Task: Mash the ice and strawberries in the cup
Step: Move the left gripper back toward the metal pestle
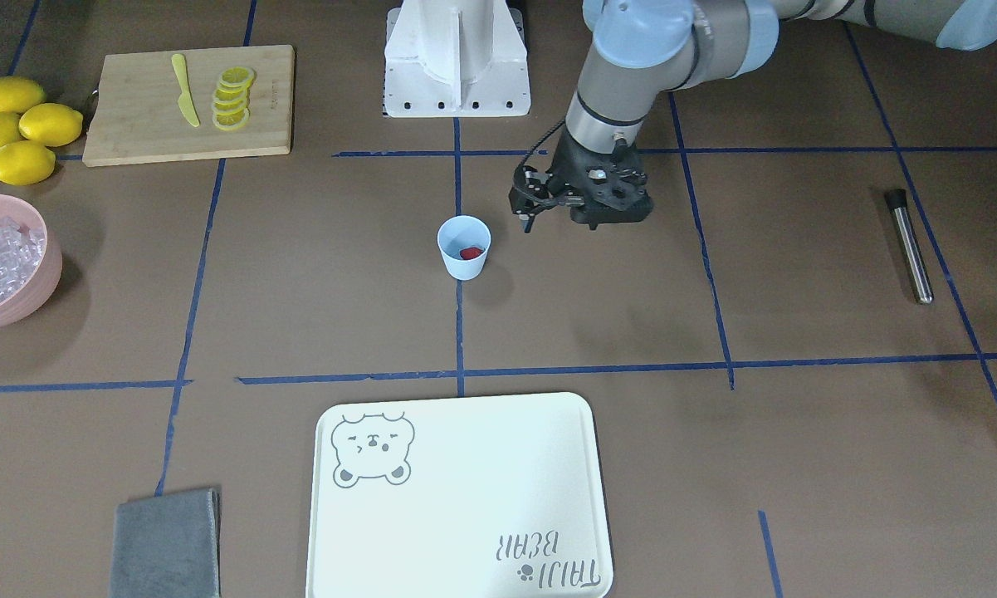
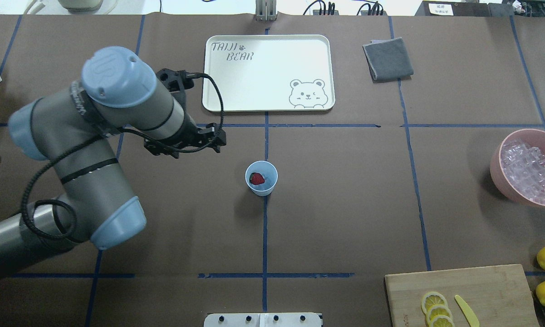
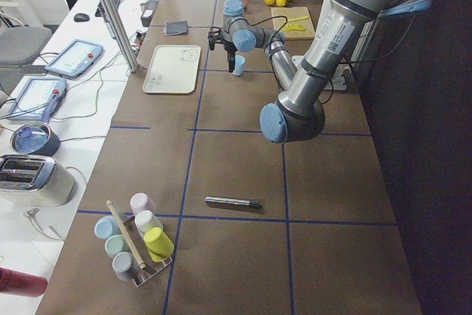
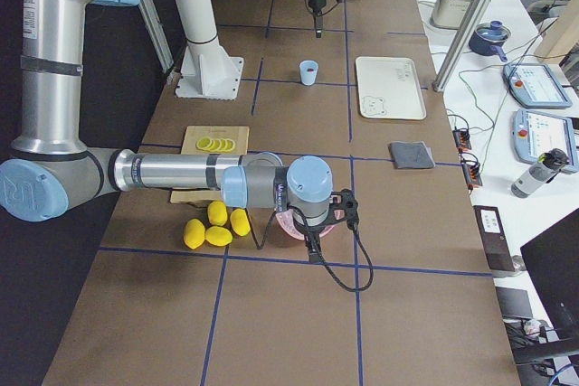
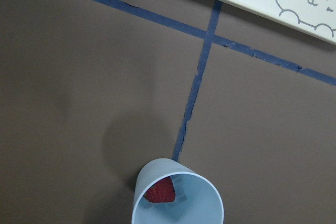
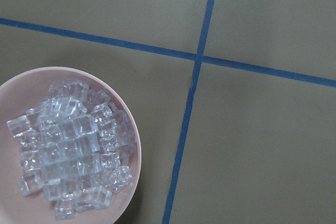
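Observation:
The pale blue cup [image 1: 463, 249] stands upright at the table's middle, also in the overhead view [image 2: 261, 178]. A red strawberry [image 5: 160, 191] lies in it beside a clear ice cube. My left gripper [image 1: 530, 203] hovers beside and above the cup, apart from it; it looks open and empty. The ice [image 6: 73, 145] is piled in the pink bowl [image 6: 135, 135], at the right edge of the overhead view [image 2: 497, 168]. My right gripper [image 4: 313, 255] hangs over that bowl and shows only in the exterior right view, and it is open.
A white bear tray [image 2: 267, 72] lies beyond the cup, with a grey cloth [image 2: 387, 59] to its right. A steel rod [image 1: 909, 245] lies at the robot's far left. A cutting board [image 1: 191, 104] with lemon slices and a yellow knife, and whole lemons [image 1: 21, 129], are near the bowl.

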Motion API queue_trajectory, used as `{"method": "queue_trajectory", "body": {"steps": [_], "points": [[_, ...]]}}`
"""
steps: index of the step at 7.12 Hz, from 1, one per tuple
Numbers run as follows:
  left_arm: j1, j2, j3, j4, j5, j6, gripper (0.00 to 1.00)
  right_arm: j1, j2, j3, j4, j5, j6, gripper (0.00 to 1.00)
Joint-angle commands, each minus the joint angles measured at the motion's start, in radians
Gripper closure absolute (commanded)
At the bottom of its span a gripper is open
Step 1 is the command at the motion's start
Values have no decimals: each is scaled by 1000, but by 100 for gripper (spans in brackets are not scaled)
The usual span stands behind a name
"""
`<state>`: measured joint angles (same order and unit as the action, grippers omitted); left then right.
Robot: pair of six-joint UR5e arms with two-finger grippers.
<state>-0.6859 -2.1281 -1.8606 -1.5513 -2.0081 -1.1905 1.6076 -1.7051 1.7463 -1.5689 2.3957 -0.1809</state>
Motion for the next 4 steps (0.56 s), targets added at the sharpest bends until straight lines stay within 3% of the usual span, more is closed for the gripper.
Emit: {"method": "queue_trajectory", "body": {"steps": [1, 4], "points": [[-181, 159, -37, 43, -133, 304, 0, 0, -1, -4, 4, -3, 6, 1], [-451, 432, -31, 30, -268, 767, 0, 0, 10, 2, 4, -1, 17, 1]]}}
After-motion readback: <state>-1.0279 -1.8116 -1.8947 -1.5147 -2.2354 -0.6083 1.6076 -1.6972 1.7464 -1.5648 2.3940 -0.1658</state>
